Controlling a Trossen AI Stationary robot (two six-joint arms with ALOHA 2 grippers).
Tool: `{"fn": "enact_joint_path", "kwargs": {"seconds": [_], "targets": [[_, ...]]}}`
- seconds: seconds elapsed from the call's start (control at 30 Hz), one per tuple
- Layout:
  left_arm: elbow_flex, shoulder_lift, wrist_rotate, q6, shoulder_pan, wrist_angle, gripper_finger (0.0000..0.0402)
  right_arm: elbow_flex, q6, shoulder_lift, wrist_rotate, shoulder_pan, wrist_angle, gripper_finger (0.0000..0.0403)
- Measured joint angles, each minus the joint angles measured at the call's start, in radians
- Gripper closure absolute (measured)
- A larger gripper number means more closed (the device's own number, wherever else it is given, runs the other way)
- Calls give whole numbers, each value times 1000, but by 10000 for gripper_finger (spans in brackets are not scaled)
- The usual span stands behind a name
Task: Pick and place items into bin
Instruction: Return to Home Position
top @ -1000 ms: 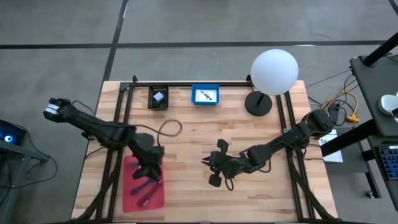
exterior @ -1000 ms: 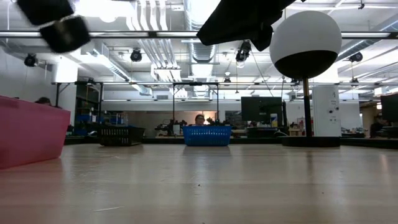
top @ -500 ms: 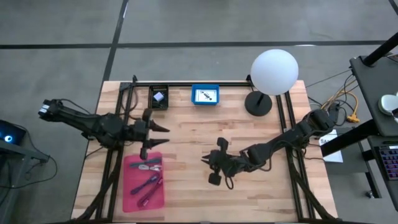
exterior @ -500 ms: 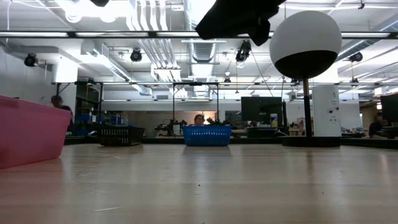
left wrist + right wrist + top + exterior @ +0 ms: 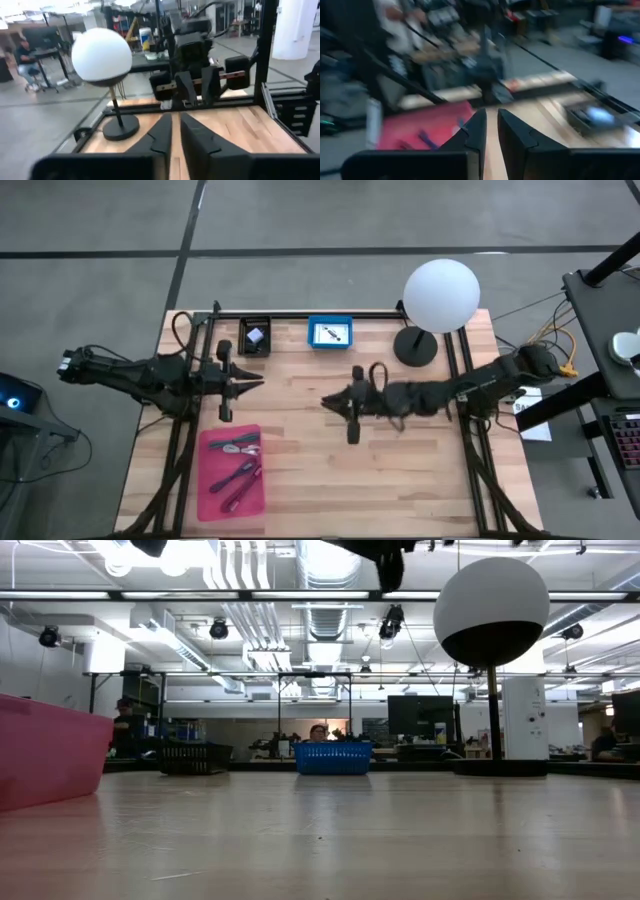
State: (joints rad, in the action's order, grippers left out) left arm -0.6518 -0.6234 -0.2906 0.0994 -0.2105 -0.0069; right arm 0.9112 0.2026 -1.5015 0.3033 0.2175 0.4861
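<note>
The red bin [image 5: 232,472] lies at the table's near left and holds a silver clip [image 5: 238,446] and purple-pink pieces [image 5: 240,476]. A black bin [image 5: 254,337] at the far edge holds a lavender-grey piece; a blue bin [image 5: 330,333] beside it holds a white card. My left gripper [image 5: 258,383] hovers level, shut and empty, above the table just beyond the red bin's far end; its fingers [image 5: 162,135] almost meet. My right gripper [image 5: 325,402] hovers level over mid-table, pointing left toward the red bin [image 5: 420,131], shut and empty.
A white globe lamp [image 5: 440,295] on a black base [image 5: 415,345] stands at the far right. Black frame rails run along the table's left, right and far sides. Bare wood lies between the two grippers and along the near edge.
My left gripper has risen out of the red bin, moved toward the table's far side, turned from pointing down to level, and shut. My right gripper has risen and gone toward the far edge, tipping up to level. The items in the bins have kept still.
</note>
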Motion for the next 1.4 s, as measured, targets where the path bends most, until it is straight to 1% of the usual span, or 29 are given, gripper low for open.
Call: {"fn": "enact_joint_path", "kwargs": {"seconds": [0.07, 0.13, 0.2, 0.3, 0.4, 0.47, 0.6, 0.63, 0.7, 0.73, 0.8, 0.9, 0.97, 1.0, 1.13, 1.17, 1.23, 1.3, 1.4], "targets": [[28, 22, 9, 14, 22, 32, 395, -48, -5, 9, -123, -72, 119, 365], [51, 52, 9, 13, 41, 24, 397, -80, -1, 13, -173, -131, 176, 365], [75, 90, 6, 14, 54, 25, 396, -109, -30, 28, -173, -170, 176, 365], [112, 152, 6, 14, 60, 9, 400, -150, -112, 78, -174, -187, 179, 365], [122, 296, -8, 16, 60, -84, 400, -204, -149, 159, -177, -184, 178, 365], [117, 379, -11, 12, 60, -152, 401, -260, -148, 232, -172, -187, 180, 365], [125, 530, -9, -24, 60, -276, 401, -410, -88, 389, -171, -185, 178, 365], [136, 559, -5, -22, 60, -314, 401, -449, -72, 429, -175, -184, 176, 365], [138, 601, -4, 17, 60, -323, 401, -529, -38, 515, -173, -185, 176, 365], [138, 592, -5, 35, 61, -333, 401, -565, -24, 557, -171, -186, 177, 365], [139, 589, 13, 69, 60, -402, 401, -632, -23, 642, -170, -186, 184, 365], [136, 541, 45, 91, 60, -388, 401, -718, -22, 771, -171, -185, 183, 365], [148, 536, 61, 77, 60, -419, 401, -765, -22, 856, -157, -186, 183, 365], [150, 540, 78, 61, 60, -412, 401, -787, -22, 896, -147, -185, 187, 365], [178, 594, 81, 37, 60, -406, 402, -877, -42, 1045, -115, -185, 175, 365], [192, 593, 82, 37, 60, -384, 402, -900, -46, 1078, -109, -185, 163, 365], [227, 593, 83, 37, 60, -365, 402, -899, -45, 1132, -87, -186, 76, 365], [267, 591, 107, 16, 60, -296, 402, -898, -32, 1172, -67, -186, 11, 365], [360, 567, 153, 7, 60, -171, 402, -898, -31, 1212, -64, -186, -21, 365]]}}
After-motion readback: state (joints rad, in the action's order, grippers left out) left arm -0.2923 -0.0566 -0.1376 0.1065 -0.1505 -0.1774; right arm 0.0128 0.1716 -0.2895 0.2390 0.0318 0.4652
